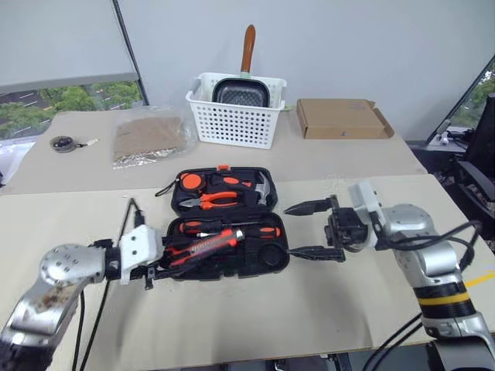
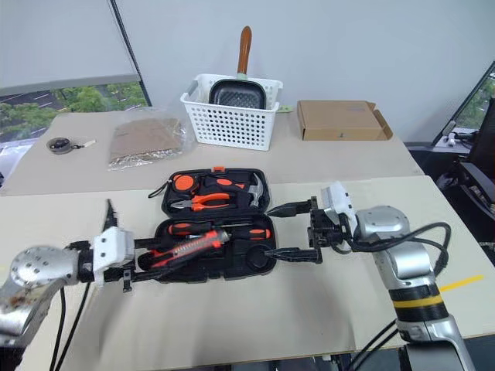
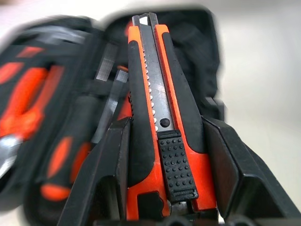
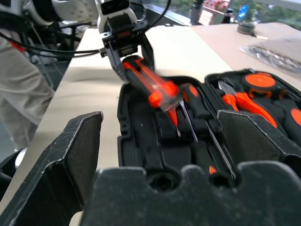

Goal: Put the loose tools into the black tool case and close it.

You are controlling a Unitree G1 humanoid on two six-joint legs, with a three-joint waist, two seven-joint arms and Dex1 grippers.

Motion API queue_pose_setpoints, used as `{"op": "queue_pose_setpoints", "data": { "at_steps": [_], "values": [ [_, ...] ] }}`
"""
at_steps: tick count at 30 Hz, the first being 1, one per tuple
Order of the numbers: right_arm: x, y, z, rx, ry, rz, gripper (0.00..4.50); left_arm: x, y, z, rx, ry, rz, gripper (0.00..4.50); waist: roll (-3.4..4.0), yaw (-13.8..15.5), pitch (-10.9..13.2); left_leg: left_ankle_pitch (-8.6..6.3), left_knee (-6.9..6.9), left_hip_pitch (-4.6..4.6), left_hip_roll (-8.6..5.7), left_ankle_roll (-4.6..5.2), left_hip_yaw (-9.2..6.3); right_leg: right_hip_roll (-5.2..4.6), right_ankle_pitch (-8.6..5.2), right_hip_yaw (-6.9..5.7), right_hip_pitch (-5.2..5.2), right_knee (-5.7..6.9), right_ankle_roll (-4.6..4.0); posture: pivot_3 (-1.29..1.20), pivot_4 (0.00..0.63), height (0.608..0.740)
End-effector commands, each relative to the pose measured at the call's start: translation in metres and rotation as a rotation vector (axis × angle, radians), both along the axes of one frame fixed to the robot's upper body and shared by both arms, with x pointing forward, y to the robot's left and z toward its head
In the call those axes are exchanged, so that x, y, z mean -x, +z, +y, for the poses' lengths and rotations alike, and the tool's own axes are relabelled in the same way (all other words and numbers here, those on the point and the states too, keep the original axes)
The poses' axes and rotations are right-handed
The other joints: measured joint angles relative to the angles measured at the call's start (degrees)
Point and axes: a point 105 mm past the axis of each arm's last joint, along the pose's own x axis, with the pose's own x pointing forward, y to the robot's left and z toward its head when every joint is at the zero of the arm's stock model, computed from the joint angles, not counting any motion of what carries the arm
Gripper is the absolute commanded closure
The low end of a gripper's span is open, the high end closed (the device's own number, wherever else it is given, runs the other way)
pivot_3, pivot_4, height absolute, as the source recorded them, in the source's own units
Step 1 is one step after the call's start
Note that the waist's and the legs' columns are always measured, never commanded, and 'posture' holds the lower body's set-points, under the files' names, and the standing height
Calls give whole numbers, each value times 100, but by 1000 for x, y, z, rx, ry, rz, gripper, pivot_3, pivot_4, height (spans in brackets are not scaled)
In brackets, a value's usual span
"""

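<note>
Tool case (image 1: 224,224), black and moulded, is lying open on the near table, its lid half farther from the robot and its base half nearer. The lid half is showing orange-handled pliers (image 1: 210,202) and a hammer (image 1: 259,188); the recesses beneath them are lost in dark plastic. In the base half, two black-and-orange screwdrivers (image 1: 232,227) are lying side by side, their tips hard to make out. The left gripper (image 1: 166,265) is clamping the orange-black utility knife (image 1: 207,245) by its rear end, holding it slanted over the base half; whether its front end is touching the case cannot be told. In the left wrist view the case around the knife is blurring away. The right gripper (image 1: 312,229) is hanging with its jaws spread wide and nothing between them, just beside the case's right edge. On the far table a white basket (image 1: 236,110) is holding a dark pan (image 1: 241,91).
</note>
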Motion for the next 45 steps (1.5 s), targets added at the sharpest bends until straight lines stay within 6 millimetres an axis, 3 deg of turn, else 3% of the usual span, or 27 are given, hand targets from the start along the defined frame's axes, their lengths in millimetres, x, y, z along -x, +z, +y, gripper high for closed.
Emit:
{"op": "queue_pose_setpoints", "data": {
  "at_steps": [1, 11, 20, 26, 32, 34, 36, 39, 42, 45],
  "values": [
    [6, 13, -6, -16, -31, -59, 0, -2, -5, -5, -56, -137, 6, 2722, 0, -20, 0, 0, 0, 0, 1, 0, 2, 0, 0, 0, 0, -2, 0, 0, 150, 700],
    [10, 14, -8, -22, -78, -71, 0, -16, -27, -3, -204, -217, 23, 2722, -2, -34, -1, 0, 1, 8, -1, 2, 4, -1, 1, 4, 7, 2, 4, 0, 150, 700],
    [10, 14, -5, -24, -72, -74, 0, -23, -20, -4, -131, -102, 39, 2722, -1, -47, -1, 0, 0, 16, 1, 2, 3, 1, 0, 7, 10, 10, 5, 0, 150, 700],
    [7, 14, -2, -27, -60, -76, 0, -8, -19, -11, -133, -167, 79, 2722, -1, -51, -1, -1, 0, 13, 0, 3, 5, 1, 0, 9, 10, 4, 5, 0, 150, 700],
    [6, 15, -2, -23, -58, -80, 0, -12, -19, -14, -170, -189, 85, 2722, -2, -44, -1, -1, -1, 13, 0, 3, 6, 1, -1, 9, 9, 4, 6, 0, 150, 700],
    [6, 15, -3, -22, -61, -82, 0, -15, -18, -14, -177, -183, 85, 1720, -2, -44, -1, -1, 0, 13, -1, 3, 6, 1, -1, 10, 10, 4, 6, 0, 150, 700],
    [6, 15, -3, -22, -64, -82, 0, -18, -16, -14, -179, -176, 82, 1282, -2, -44, -1, -1, 1, 11, -2, 3, 6, 1, -1, 9, 10, 4, 6, 0, 150, 700],
    [7, 15, -4, -21, -69, -81, 0, -19, -13, -15, -182, -173, 82, 209, -2, -44, -1, -1, 0, 12, -3, 3, 5, 1, -1, 11, 10, 4, 6, 0, 150, 700],
    [7, 14, -4, -20, -72, -80, 0, -19, -4, -18, -156, -169, 85, 100, -2, -54, -1, -1, 0, 12, -4, 3, 8, 1, -1, 12, 10, 4, 6, 0, 150, 700],
    [8, 13, -4, -19, -72, -78, 0, -20, 17, -29, -40, -165, 70, 100, -2, -47, -1, -1, 0, 11, -3, 3, 6, 2, -1, 11, 9, 5, 6, 0, 150, 700]
  ]
}}
